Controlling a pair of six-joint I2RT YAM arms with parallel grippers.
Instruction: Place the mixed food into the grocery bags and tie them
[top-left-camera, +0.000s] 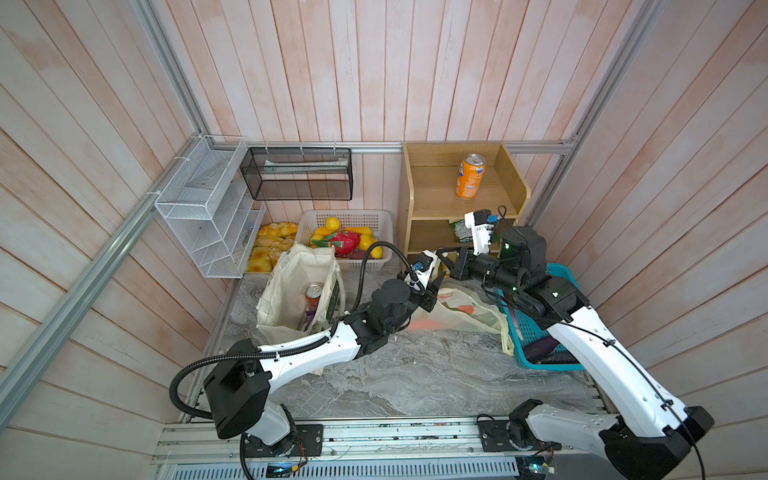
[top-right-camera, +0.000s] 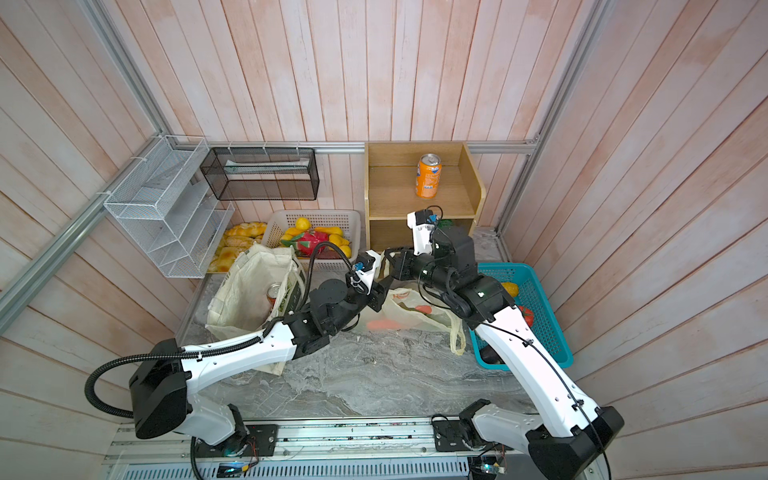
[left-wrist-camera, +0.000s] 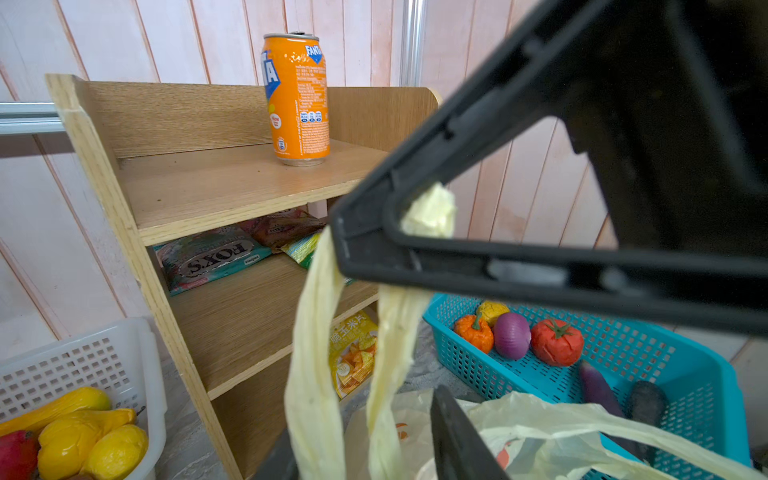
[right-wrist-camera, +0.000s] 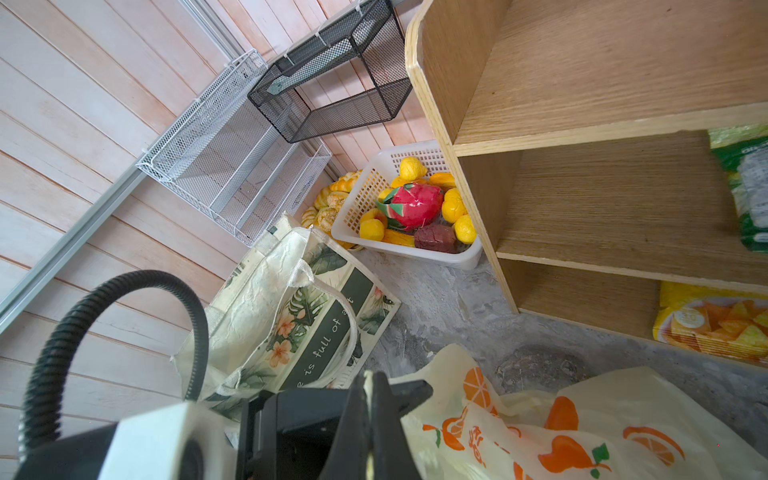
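R gripper (right-wrist-camera: 371, 401) was pinched tight on the bunched handles (left-wrist-camera: 428, 212) of the plastic bag (right-wrist-camera: 582, 419). A sliver of pale yellow showed btwn its closed jaws at bottom ctr of the R wrist view. In the L wrist view the two twisted strands hung down from that grip, mid-frame. L gripper (left-wrist-camera: 370, 453) sat at the bottom edge w/ jaws partway apart, strands running btwn them; couldn't tell if either finger touched them. In both top views the two grippers met at or just right of frame ctr. The bag's body lay flat on the marble table (top-left-camera: 415, 374), ctr-right, just beside the blue basket (top-left-camera: 548, 367). Orange shapes (top-left-camera: 467, 309) showed through the film; carrots vs print, couldn't tell. Canvas tote (top-left-camera: 286, 286) stood open left of ctr, w/ red can (top-left-camera: 313, 292) upright inside and a bit of purple packet (top-left-camera: 309, 319) below it in frame. Orange can (top-left-camera: 470, 176) stood on top of the shelf (top-left-camera: 428, 195), upper right of ctr.
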